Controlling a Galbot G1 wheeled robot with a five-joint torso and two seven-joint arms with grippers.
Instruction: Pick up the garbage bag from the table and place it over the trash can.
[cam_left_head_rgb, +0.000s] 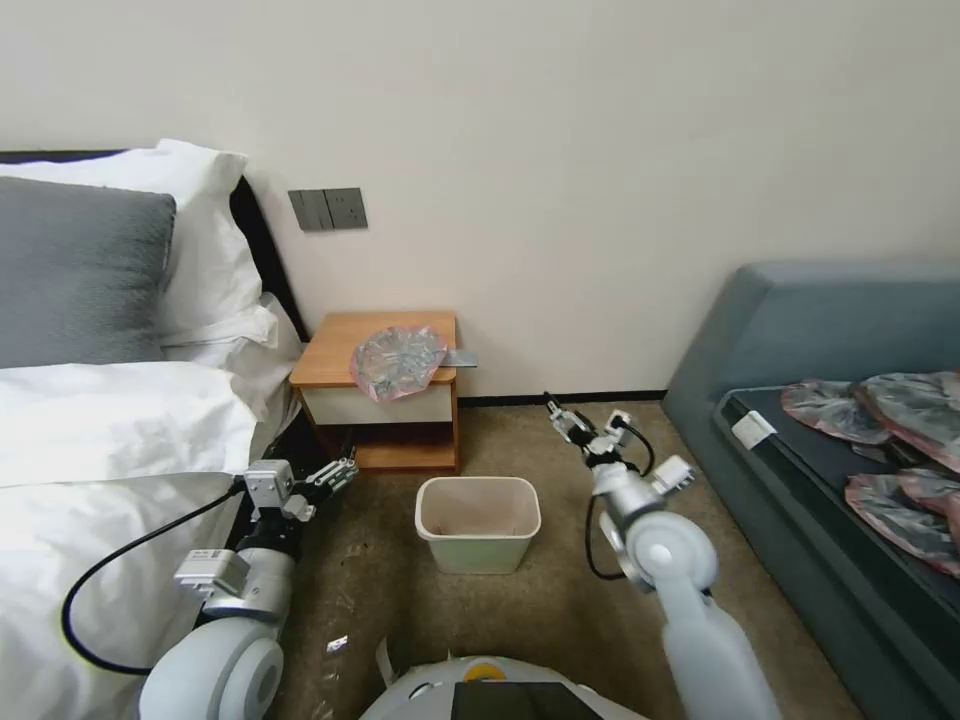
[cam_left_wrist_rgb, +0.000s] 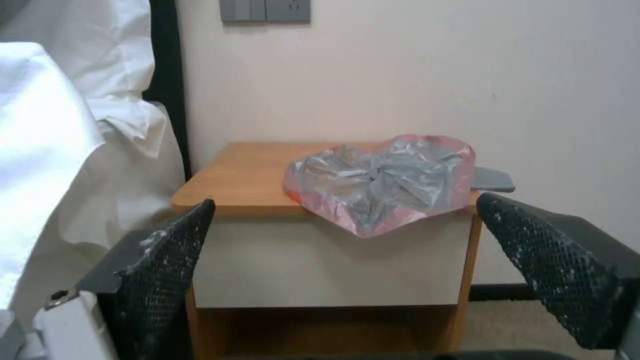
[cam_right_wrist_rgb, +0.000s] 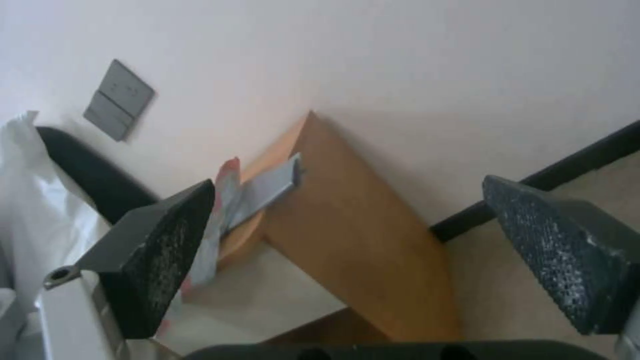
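Note:
The garbage bag (cam_left_head_rgb: 398, 361), crinkly grey with a pinkish-red rim, lies flat on the table (cam_left_head_rgb: 340, 345), its edge drooping over the white drawer front; it also appears as garbage bag (cam_left_wrist_rgb: 383, 182) and edge-on as garbage bag (cam_right_wrist_rgb: 223, 210). The trash can (cam_left_head_rgb: 478, 522) stands open on the carpet in front of the table. My left gripper (cam_left_head_rgb: 340, 472) hovers at about tabletop height, left of the trash can and in front of the table, fingers (cam_left_wrist_rgb: 167, 270) wide open. My right gripper (cam_left_head_rgb: 562, 418) is open, right of the table, at about tabletop height, fingers (cam_right_wrist_rgb: 160, 250) apart.
A bed (cam_left_head_rgb: 110, 440) with white bedding and pillows lies at the left, close to my left arm. A grey sofa (cam_left_head_rgb: 830, 420) at the right holds several more bags (cam_left_head_rgb: 890, 440). A flat grey object (cam_left_head_rgb: 458, 357) sticks out from under the bag.

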